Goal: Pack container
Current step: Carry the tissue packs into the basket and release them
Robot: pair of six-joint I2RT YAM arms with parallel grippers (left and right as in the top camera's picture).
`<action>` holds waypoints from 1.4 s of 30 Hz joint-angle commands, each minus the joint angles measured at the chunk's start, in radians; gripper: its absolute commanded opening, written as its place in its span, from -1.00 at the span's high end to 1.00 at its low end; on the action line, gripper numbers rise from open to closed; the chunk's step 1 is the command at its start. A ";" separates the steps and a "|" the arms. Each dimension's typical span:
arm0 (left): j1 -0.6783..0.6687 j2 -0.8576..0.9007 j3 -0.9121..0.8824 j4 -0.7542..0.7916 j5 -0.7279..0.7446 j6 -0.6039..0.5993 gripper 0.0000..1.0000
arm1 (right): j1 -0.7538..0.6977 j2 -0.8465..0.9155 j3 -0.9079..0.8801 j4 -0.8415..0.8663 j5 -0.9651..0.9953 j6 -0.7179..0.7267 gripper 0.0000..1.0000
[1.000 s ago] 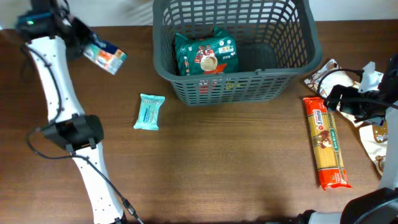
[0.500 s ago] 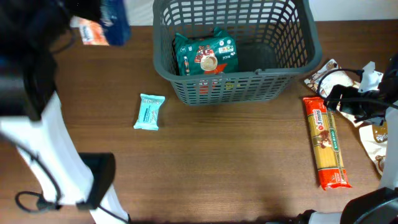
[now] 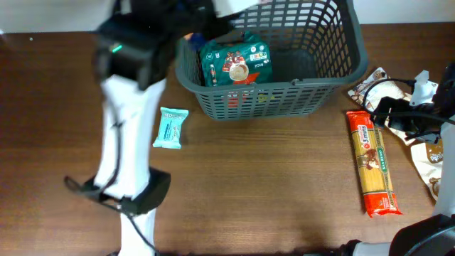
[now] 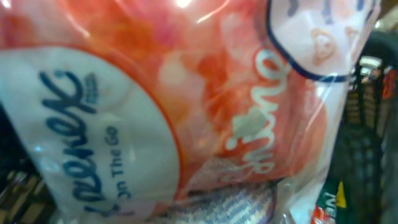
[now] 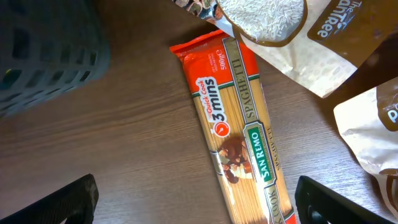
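Note:
The dark grey lattice container [image 3: 284, 96] stands at the back centre and holds a green packet [image 3: 234, 62]. My left gripper [image 3: 190, 30] is over the container's left rim, shut on an orange and white tissue pack [image 4: 155, 106] that fills the left wrist view; its fingers are hidden behind the pack. The container's wall shows at the right edge of the left wrist view [image 4: 364, 143]. My right gripper [image 5: 196, 205] is open and empty, low over a spaghetti packet [image 5: 239, 130] that lies on the table at the right [image 3: 373, 163].
A small teal bar [image 3: 170, 128] lies left of the container's front. Rice bags [image 5: 273, 25] lie at the far right beside the spaghetti [image 3: 370, 82]. The left arm's base [image 3: 135, 199] stands at the front left.
My left arm has swung right from the far left corner to the container's left rim, carrying the tissue pack. The right arm has not moved.

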 commanded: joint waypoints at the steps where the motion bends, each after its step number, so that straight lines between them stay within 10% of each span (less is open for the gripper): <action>1: -0.009 0.046 -0.063 0.060 0.000 0.071 0.98 | -0.005 0.003 0.021 0.003 -0.008 -0.002 -0.98; 37: -0.040 0.307 -0.157 -0.033 -0.023 0.060 0.95 | -0.005 0.003 0.021 0.003 -0.008 -0.002 -0.98; 42: -0.046 0.309 -0.156 -0.031 -0.024 0.060 0.22 | -0.005 0.003 0.021 0.003 -0.008 -0.002 -0.98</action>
